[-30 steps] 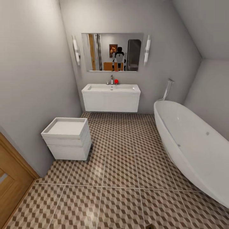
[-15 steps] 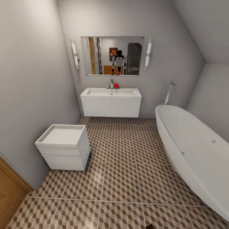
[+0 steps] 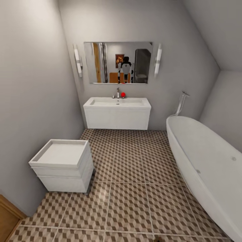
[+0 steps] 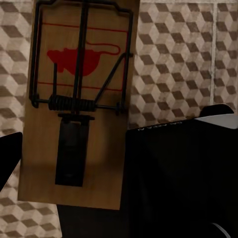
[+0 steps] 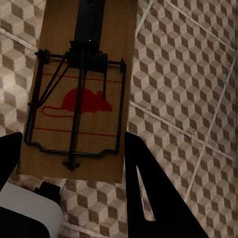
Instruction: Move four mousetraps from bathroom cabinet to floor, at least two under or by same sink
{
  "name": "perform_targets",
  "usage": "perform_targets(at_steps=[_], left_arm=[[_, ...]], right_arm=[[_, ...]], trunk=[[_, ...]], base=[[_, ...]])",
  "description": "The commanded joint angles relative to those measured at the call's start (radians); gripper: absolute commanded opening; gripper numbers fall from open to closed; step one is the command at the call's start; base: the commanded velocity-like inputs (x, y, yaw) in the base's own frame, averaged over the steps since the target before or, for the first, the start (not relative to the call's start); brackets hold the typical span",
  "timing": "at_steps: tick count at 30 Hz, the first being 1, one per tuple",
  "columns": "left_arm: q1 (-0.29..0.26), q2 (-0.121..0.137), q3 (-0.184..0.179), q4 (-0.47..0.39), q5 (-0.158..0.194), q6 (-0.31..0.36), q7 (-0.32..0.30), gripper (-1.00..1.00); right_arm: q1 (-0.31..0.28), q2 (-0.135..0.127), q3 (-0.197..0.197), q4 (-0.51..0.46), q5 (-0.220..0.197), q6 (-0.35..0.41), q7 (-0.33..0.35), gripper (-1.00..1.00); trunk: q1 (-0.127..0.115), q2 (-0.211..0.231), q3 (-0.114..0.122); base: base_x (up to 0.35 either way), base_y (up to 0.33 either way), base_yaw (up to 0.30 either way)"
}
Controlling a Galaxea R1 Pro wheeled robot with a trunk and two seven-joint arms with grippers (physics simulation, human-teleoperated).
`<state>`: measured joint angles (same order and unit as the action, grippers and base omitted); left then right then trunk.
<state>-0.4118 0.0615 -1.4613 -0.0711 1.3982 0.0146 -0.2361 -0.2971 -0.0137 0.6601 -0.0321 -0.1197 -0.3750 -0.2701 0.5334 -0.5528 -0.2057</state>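
Note:
Each wrist view shows a mousetrap held over the cube-patterned bathroom floor. One mousetrap, a wooden slab with a red mouse print and a black spring bar, sits between the dark fingers of my left gripper, which is shut on it. My right gripper is shut on a second mousetrap the same way. The white sink with its chrome tap stands against the far wall in the head view. The cabinet and the other mousetraps are out of view.
A square white drawer unit stands by the left wall. An oval white bathtub runs along the right. A mirror hangs above the sink, a small red object by the tap. An orange door edges the lower left.
The whole head view has shifted: the camera has come further into the bathroom toward the sink, and the door has slid almost out of the picture. The fixtures themselves have not moved.

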Motion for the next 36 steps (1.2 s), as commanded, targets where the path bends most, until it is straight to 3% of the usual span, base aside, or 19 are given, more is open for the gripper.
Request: perform_targets(at_steps=[1,36], left_arm=[[-0.001,0.001,-0.008,-0.001,0.007,0.001,-0.002,-1.0],[-0.001,0.001,-0.007,-0.001,0.007,0.001,-0.002,-1.0]], right_arm=[[0.0,0.0,0.009,0.0,-0.014,-0.004,0.002,-1.0],[0.0,0.0,0.009,0.0,-0.014,-0.004,0.002,-1.0]], trunk=[[0.001,-0.001,0.0],[0.001,-0.001,0.056]], base=[[0.334,0.0,0.0],[0.334,0.0,0.0]])
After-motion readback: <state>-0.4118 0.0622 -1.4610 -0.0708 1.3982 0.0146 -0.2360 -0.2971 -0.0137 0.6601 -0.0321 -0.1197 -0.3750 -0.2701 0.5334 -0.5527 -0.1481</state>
